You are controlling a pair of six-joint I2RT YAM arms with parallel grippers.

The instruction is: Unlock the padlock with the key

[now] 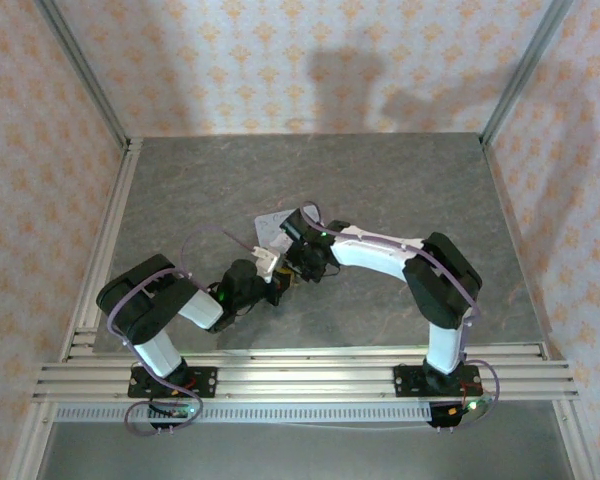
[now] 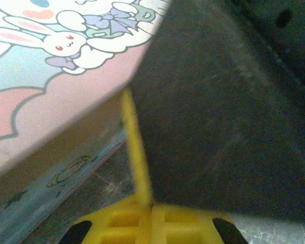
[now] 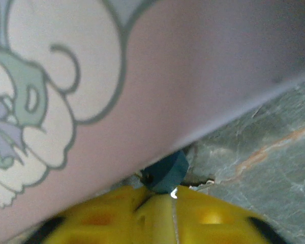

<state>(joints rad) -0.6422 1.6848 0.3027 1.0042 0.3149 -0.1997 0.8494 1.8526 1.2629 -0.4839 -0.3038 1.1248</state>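
The tiny teal-blue padlock (image 3: 166, 172) lies on the grey table, tucked under the edge of the pastel tin (image 3: 117, 76). My right gripper (image 3: 173, 195) has its yellow fingertips a little apart. The padlock's body rests right at the tips, with a bright metal glint in the gap. My left gripper (image 2: 152, 206) is shut, and one thin yellow finger edge (image 2: 134, 147) rises from it beside the tin (image 2: 51, 76). The key is hidden. In the top view both grippers, left (image 1: 270, 268) and right (image 1: 301, 257), meet just in front of the tin (image 1: 273, 226).
The right arm's dark body (image 2: 229, 107) looms close on the right of the left wrist view. Grey marbled table surface (image 1: 380, 190) stretches behind and to the sides. Patterned walls and metal frame posts (image 1: 80, 60) enclose it.
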